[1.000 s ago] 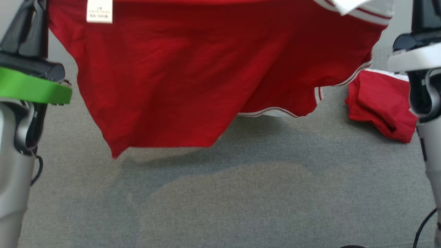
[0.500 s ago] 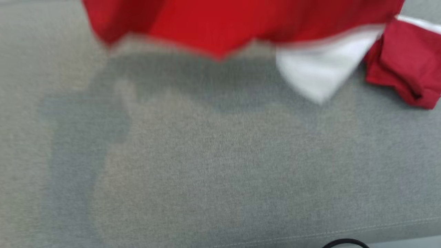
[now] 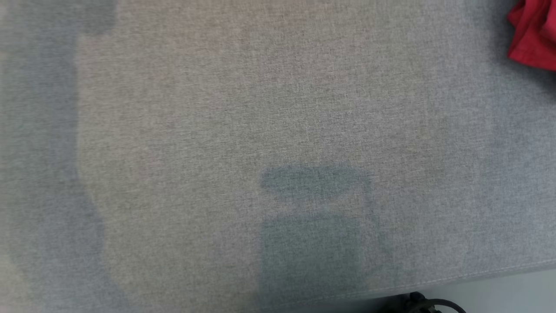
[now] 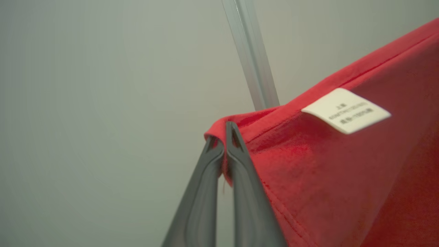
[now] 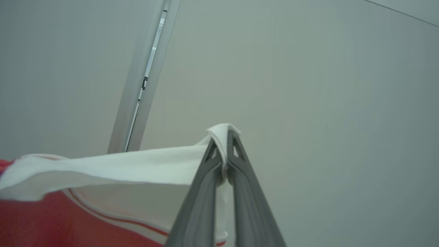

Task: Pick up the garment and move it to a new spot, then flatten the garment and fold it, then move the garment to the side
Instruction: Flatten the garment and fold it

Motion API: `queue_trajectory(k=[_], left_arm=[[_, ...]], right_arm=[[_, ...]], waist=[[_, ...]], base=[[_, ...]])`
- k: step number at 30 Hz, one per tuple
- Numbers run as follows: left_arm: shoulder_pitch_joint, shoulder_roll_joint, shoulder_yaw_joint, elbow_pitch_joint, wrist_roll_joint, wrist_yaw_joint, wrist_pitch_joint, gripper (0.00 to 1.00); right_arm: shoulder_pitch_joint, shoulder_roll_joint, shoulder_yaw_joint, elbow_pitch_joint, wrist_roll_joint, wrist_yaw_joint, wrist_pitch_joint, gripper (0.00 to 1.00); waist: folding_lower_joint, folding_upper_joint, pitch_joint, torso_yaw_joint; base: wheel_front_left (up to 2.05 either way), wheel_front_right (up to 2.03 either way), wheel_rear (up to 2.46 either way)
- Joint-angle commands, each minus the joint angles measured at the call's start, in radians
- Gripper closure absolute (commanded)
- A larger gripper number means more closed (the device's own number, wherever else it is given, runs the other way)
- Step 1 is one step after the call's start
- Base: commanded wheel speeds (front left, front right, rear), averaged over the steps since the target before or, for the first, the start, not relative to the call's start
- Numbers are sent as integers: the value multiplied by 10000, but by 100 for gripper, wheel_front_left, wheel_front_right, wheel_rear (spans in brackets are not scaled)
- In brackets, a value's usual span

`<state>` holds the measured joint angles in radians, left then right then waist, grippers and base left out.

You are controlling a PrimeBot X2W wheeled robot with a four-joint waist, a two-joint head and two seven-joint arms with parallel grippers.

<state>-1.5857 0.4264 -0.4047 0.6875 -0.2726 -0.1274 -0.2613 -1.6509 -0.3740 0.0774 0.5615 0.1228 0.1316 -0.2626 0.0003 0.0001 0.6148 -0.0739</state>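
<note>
Head camera has tipped down since a second ago, whole frame shifted: crumpled second red garment (image 3: 532, 39) now sits in the top right corner instead of mid-right, lying on the grey fabric surface (image 3: 195, 108). Soft shadows across that surface, front seam along the bottom, dark cable (image 3: 428, 303) at the bottom edge

Left wrist view: left gripper (image 4: 222, 135) has its jaws pressed together on a bunched corner of the red shirt (image 4: 343, 178), hem fold pinched right at the fingertips. Cloth runs off to the right of that view, pulled fairly taut along its top edge. White care label (image 4: 346, 110) sticks up near that edge, print too blurred to read. Metal post (image 4: 252, 58) and pale wall (image 4: 85, 103) behind

Right wrist view: right gripper (image 5: 223, 137) is also clamped tight, on a white corner of the shirt, cloth poking out just past the tips. White panel with thin red stripes stretches left, red body below it

Shirt is held up in the air between both grippers
</note>
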Motion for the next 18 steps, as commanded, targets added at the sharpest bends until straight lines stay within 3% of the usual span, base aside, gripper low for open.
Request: queue_trajectory(k=[1, 9, 18], left_arm=[[472, 26, 207, -109, -142, 111, -37, 100], [5505, -511, 1697, -279, -539, 196, -35, 100], [10380, -2113, 4000, -347, -785, 99, -2, 100]], right_arm=[[556, -12, 48, -228, 204, -19, -19, 100], [6473, 174, 897, -2771, 2401, -19, -22, 100], [11415, 803, 574, -2974, 3265, -21, -23, 100]], waist=[[-3, -1, 490, -312], [-3, -1, -130, -541], [-3, -1, -2051, -677]], base=[[0, 0, 0], [0, 0, 0], [0, 0, 0]])
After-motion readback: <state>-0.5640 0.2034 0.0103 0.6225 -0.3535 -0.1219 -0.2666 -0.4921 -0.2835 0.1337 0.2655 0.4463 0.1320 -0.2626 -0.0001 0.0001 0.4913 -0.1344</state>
